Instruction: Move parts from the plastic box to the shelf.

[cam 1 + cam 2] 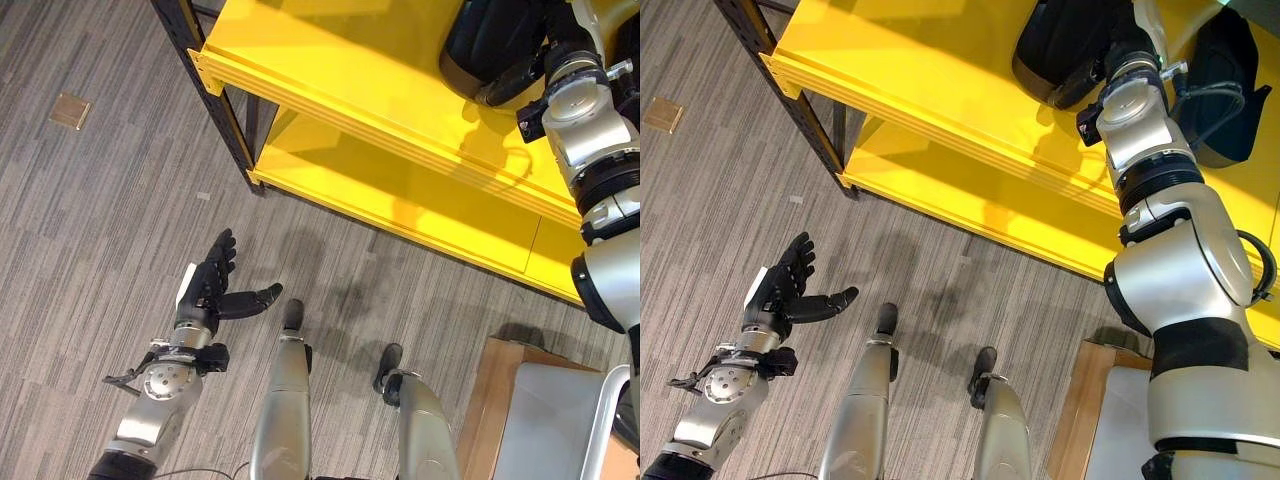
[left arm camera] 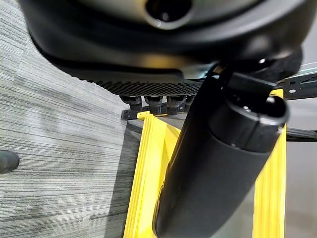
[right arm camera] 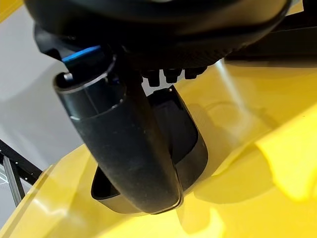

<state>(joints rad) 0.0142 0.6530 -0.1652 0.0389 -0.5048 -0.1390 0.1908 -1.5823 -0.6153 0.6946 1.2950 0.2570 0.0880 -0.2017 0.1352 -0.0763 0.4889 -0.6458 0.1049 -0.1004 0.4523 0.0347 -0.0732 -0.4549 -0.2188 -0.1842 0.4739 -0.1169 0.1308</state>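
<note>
right wrist view shows the right hand (image 3: pixel 124 144) open at a curved glossy black part (image 3: pixel 185 148) on the yellow shelf (image 3: pixel 257 188).

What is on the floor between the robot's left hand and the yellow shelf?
Nothing but bare grey carpet. In the left eye view the left hand hangs open over the floor, and the stretch up to the yellow shelf holds no parts.

No legible text or labels anywhere.
</note>
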